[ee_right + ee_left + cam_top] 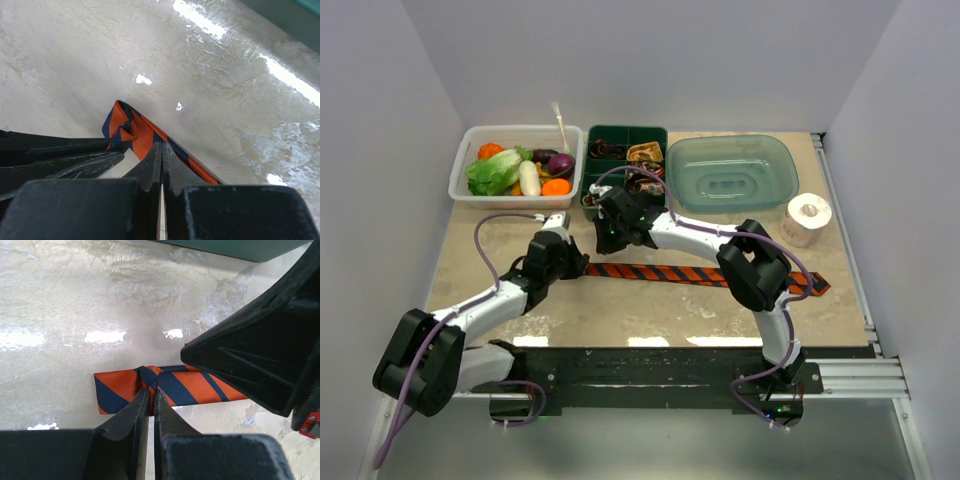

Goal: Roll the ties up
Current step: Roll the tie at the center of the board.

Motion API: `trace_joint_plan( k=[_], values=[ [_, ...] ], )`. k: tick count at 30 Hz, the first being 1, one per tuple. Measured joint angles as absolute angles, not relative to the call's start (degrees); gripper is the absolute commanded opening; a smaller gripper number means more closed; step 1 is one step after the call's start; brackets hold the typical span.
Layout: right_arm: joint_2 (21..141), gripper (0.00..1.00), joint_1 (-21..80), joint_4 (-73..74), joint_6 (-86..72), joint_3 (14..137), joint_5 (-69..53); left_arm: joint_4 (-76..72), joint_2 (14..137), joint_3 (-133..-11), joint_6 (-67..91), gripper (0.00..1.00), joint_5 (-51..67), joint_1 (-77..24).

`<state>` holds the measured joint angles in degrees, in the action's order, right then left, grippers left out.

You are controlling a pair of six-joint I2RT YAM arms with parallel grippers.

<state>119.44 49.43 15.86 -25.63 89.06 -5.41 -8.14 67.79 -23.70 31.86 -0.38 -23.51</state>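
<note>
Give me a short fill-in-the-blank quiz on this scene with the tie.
1. The left hand pinches the striped tie on the ____.
2. Coiled ties sit in the ____ divided tray.
3. The clear bin holds assorted ____.
4. The paper roll is ____.
Missing: table; green; vegetables; white.

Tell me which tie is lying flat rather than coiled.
The orange-and-navy striped tie, stretched across the table; the other ties sit coiled in the green divided tray.
</note>
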Motion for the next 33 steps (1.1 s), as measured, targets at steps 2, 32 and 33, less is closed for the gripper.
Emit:
trace_joint_plan(
  k=[2, 32, 33],
  values=[
    [119.02, 0.0, 49.3, 15.81, -25.45, 88.55, -5.23, -8.71, 68.6, -23.7, 31.86, 0.0, -0.36, -23.83],
    [118.96, 0.0, 48.77, 12.78, -24.32, 84.49, -7.51, -17.06, 74.76, -23.62, 34.37, 0.09, 5.8, -24.58],
    [118.96, 0.0, 48.77, 12.67, -24.29, 84.49, -7.6, -17.21, 74.81, -23.62, 34.7, 0.05, 5.8, -24.58]
  ],
)
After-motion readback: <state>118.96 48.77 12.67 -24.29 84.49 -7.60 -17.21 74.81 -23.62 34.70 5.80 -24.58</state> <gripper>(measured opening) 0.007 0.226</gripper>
